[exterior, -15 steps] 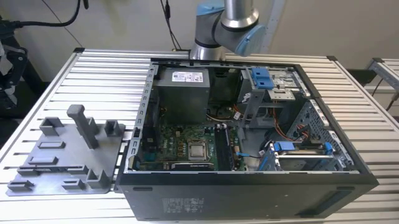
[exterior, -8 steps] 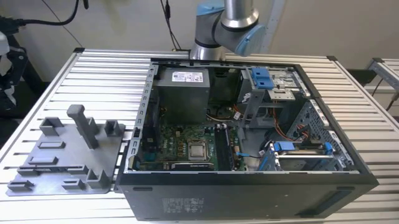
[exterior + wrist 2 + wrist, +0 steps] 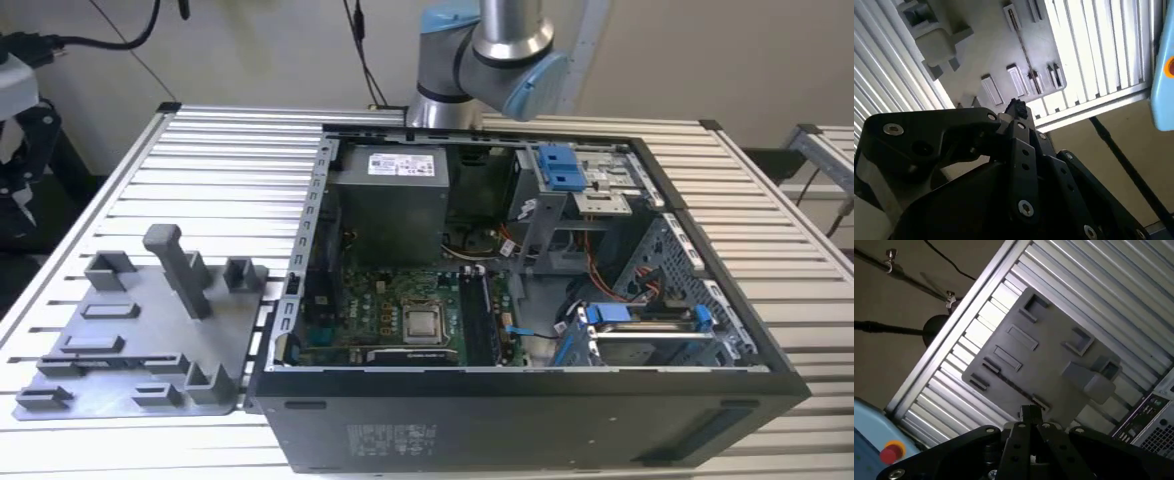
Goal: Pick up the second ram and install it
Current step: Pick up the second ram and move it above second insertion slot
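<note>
Exterior view, from its left to its right:

- Slatted table (image 3: 227, 170). On it, toward the exterior view's left, a grey fixture tray (image 3: 140, 335) with 1 tall post (image 3: 180, 270) and several low brackets. Judged: the brackets stand parts on edge so that a claw can come down over them.
- Second ram (image 3: 1025, 54): most likely the thin dark strip in the second wrist view, standing on edge between 2 end brackets of the tray. It is seen edge-on, so no chips or label can be checked. A neighbouring pair of brackets has no such strip.
- Computer case (image 3: 534, 420) lies on its side just beside the tray with its side panel off, which leaves the board open from above.
- Inside it: a green motherboard (image 3: 360, 320), the processor socket (image 3: 424, 322), and long dark memory slots (image 3: 478, 325) just to the exterior view's right of the socket. Whether a stick already sits in one of them cannot be told.
- Behind these, the power supply box (image 3: 387, 205). Further right, blue drive brackets (image 3: 567, 170).
- The arm (image 3: 487, 60) rises from behind the case and leaves the frame at the top.

Claw:

- Both wrist views look down past the gripper (image 3: 1030, 414) onto the tray.
- Its tips line up near 1 end bracket of the strip's slot, well above the tray and touching nothing.
- It reads as clenched: the 2 black linkages meet at a single narrow tip with no gap.
- Nothing is seen between the jaws or hanging below them.
- Judged: the pickup is not yet made, and the stick waits in its holder
</note>
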